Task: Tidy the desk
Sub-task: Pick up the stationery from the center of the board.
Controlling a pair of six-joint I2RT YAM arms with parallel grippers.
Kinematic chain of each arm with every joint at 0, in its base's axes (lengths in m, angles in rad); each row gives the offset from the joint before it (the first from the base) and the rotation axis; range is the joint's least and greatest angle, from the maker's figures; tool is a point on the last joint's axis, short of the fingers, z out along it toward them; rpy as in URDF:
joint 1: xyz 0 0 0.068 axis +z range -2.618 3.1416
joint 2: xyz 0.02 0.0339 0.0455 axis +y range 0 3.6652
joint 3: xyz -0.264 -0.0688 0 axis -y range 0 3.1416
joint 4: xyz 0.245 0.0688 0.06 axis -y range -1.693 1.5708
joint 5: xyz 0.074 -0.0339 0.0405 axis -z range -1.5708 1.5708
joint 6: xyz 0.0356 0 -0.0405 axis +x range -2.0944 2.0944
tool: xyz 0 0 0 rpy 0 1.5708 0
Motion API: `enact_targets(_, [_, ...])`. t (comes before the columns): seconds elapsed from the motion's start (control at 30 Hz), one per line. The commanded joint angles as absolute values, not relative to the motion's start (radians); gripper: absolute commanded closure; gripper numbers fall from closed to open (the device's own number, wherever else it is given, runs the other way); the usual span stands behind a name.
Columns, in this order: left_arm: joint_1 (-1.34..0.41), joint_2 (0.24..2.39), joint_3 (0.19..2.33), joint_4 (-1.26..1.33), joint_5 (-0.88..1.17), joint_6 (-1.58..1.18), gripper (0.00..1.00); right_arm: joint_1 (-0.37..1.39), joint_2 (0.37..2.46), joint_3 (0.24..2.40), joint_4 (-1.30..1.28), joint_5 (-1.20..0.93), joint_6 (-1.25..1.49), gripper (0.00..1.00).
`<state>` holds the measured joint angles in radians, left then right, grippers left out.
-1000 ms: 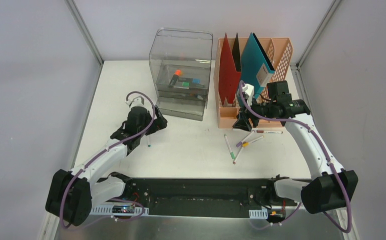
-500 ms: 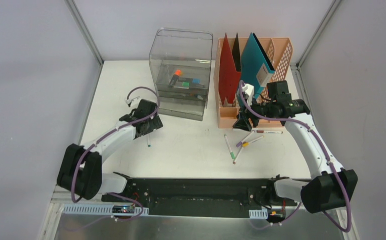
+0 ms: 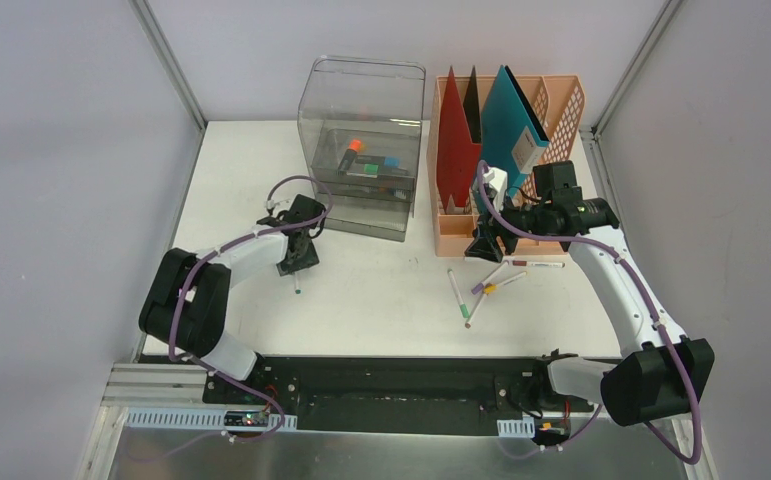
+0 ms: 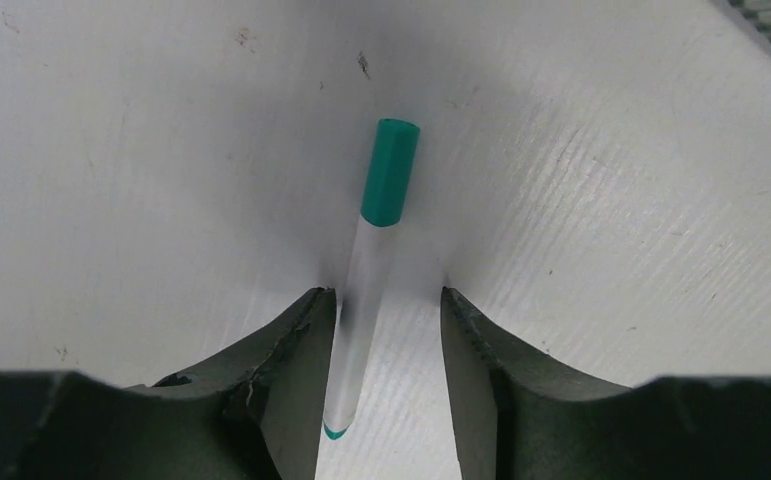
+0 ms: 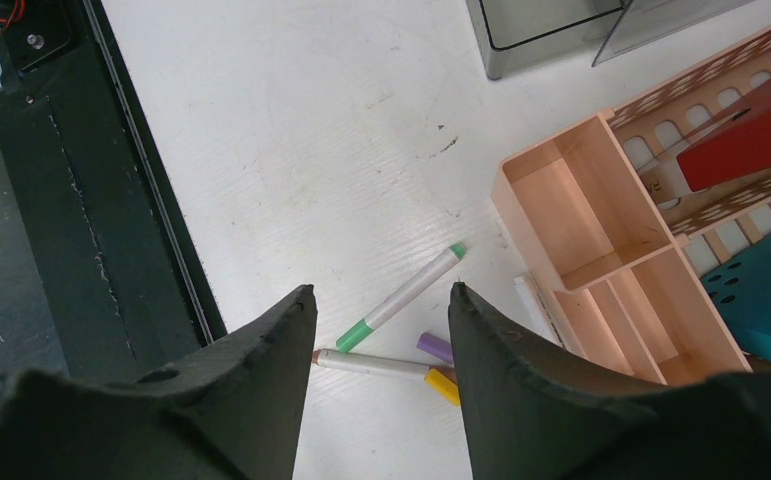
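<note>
- The flat white desk [image 3: 381, 300] fills the middle of the top view. On it, left of centre, lies a white marker with a teal cap [image 3: 297, 283], just below the left claw [image 3: 299, 258] in the frame.
- In the left wrist view the left claw [image 4: 386, 305] stands open and low over the desk [image 4: 111, 180], with one finger on each side of the marker [image 4: 371, 260] and nothing clamped.
- The marker's long axis runs from the bottom centre of that frame up to the upper centre, leaning slightly right. Its capped end points away from the claw. That sets the barrel crosswise to the closing direction, which looks right for a pinch.
- The barrel sits nearer the finger on the left of the frame, with a gap on the other side. That finger will probably meet it first and may nudge or roll it.
- The left arm is much the nearer to this marker.
- The right claw [image 5: 381, 295] is also open and empty. It hangs above several loose markers [image 5: 401, 297] beside the peach plastic file rack [image 3: 561, 100], well apart from the teal-capped one.
</note>
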<state>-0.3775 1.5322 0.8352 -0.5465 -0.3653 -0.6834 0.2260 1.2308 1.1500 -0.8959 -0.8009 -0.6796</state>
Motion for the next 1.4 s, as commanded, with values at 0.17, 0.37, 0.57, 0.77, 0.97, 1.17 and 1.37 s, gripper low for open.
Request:
enact_targets(0.17, [-0.365,1.568,0.859,-0.529,-0.342,-0.674,0.73,0.221,1.227,1.166,-0.892,-0.825,-0.700,0.46])
enact_targets(0.37, [-0.365,1.542,0.837,-0.507,-0.325,-0.671,0.87,0.220,1.224,1.166,-0.892,-0.825,-0.700,0.46])
enact_targets(0.57, [-0.365,1.480,0.809,-0.476,-0.272,-0.652,0.95,0.219,1.223,1.167,-0.893,-0.825,-0.701,0.46])
enact_targets(0.77, [-0.365,1.318,0.694,-0.317,-0.146,-0.569,1.00,0.219,1.222,1.167,-0.893,-0.825,-0.701,0.46])
enact_targets(0.97, [-0.366,1.124,0.553,-0.090,0.026,-0.489,1.00,0.219,1.223,1.167,-0.893,-0.828,-0.701,0.46])
enact_targets(1.17, [-0.365,1.085,0.482,0.112,0.196,-0.536,1.00,0.219,1.222,1.167,-0.894,-0.830,-0.700,0.46])
enact_targets(1.37, [-0.365,1.175,0.443,0.389,0.307,-0.697,1.00,0.218,1.217,1.167,-0.894,-0.830,-0.701,0.46])
